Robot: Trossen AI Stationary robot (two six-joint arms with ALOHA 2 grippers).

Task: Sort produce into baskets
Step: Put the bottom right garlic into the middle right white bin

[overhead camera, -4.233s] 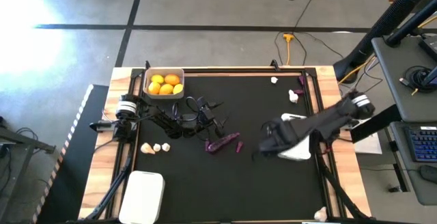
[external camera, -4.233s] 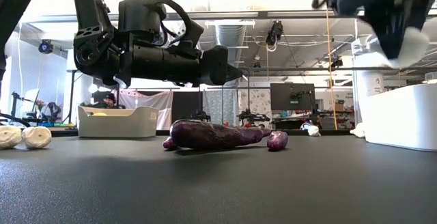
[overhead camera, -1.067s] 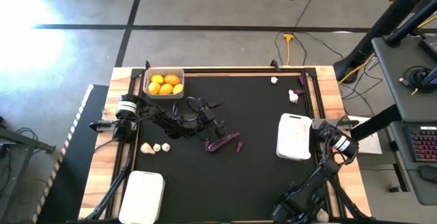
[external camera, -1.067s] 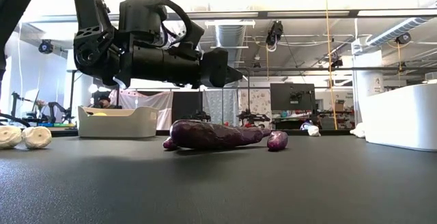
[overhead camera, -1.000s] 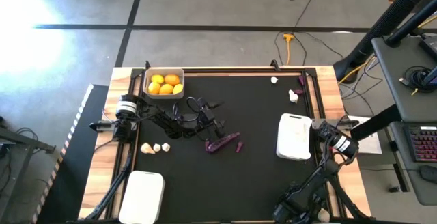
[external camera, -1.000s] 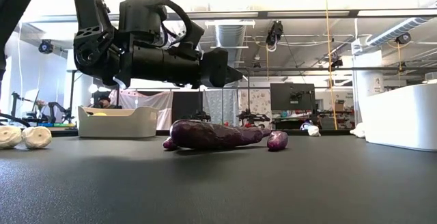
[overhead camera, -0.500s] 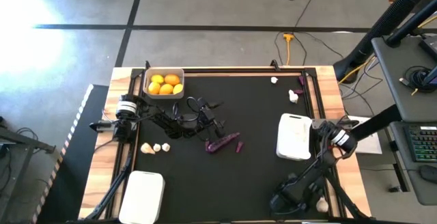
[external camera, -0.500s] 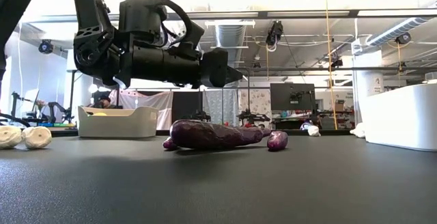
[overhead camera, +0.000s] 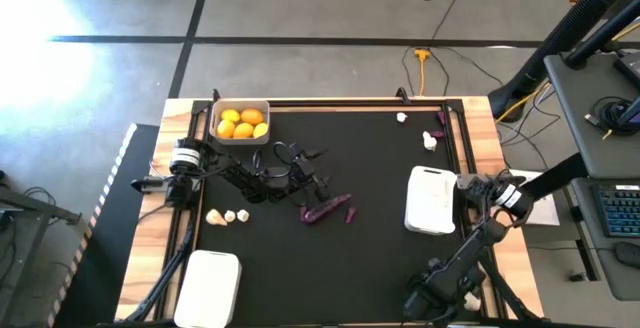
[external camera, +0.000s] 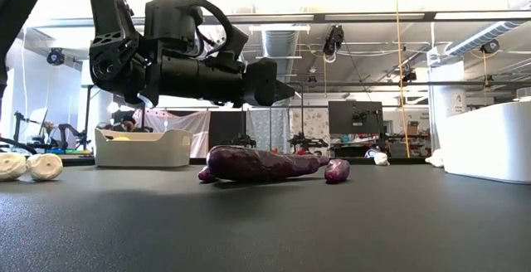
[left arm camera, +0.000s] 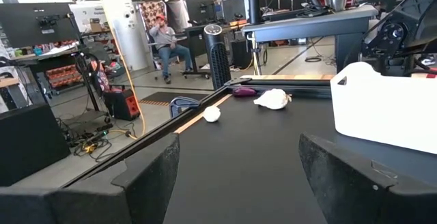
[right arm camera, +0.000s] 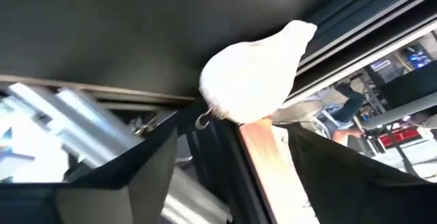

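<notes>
Near the table's (overhead camera: 330, 258) front right corner, right gripper (right arm camera: 232, 176) hangs with fingers apart around nothing, white garlic bulb (right arm camera: 256, 74) dead ahead just beyond them, left gripper (overhead camera: 315, 173) far off, also apart.

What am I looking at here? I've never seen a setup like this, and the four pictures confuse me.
It is a robot with two dark arms at a black table, each ending in a two-finger gripper. One picture looks straight down, one looks level across the tabletop, and two come from cameras on the arms' wrists. The left gripper hangs open and empty over a purple eggplant. The right gripper is down at the table's near right corner, fingers spread around nothing, a white garlic bulb just beyond them. On the table are three pale trays: one with orange citrus fruits, an empty one near the front left, and one on the right. More white bulbs lie loose.
</notes>
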